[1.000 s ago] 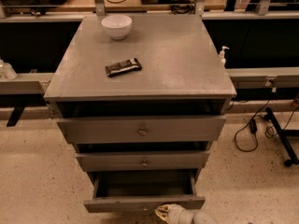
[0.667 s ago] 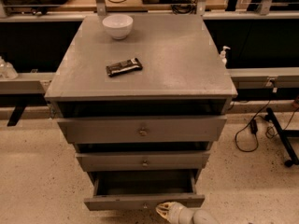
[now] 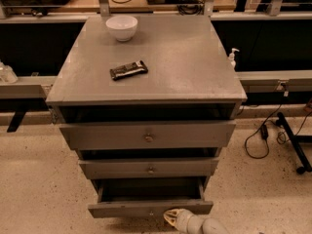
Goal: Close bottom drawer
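Gripper reaches low at open bottom drawer front, jaws shut

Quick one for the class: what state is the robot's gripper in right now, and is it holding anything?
Gripper: low at the front of the pulled-out bottom drawer; closed, with nothing visibly held.

A lab with speckled floor, trailing cables and metal bench rail; gripper at the bottom drawer.
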`<state>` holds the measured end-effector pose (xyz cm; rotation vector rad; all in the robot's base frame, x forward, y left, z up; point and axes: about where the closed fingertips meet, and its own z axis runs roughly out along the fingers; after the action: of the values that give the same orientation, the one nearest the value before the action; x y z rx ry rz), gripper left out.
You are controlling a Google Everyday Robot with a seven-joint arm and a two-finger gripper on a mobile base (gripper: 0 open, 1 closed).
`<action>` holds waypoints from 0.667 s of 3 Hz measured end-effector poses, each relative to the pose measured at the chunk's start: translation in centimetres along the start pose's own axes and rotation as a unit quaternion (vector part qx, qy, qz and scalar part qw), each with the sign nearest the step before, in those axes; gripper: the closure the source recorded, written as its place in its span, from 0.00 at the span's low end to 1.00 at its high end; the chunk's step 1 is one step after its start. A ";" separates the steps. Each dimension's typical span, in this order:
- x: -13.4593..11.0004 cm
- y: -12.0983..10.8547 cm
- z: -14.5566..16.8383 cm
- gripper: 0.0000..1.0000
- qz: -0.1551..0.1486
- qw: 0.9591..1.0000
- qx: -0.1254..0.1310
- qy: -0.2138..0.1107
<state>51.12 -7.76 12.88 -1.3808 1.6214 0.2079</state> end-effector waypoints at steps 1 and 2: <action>0.0 0.0 0.1 1.00 0.000 1.000 -0.001 -0.001; 0.0 -0.2 0.4 1.00 -0.002 1.000 -0.008 -0.001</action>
<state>51.47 -7.57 12.80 -1.3944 1.6194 0.2196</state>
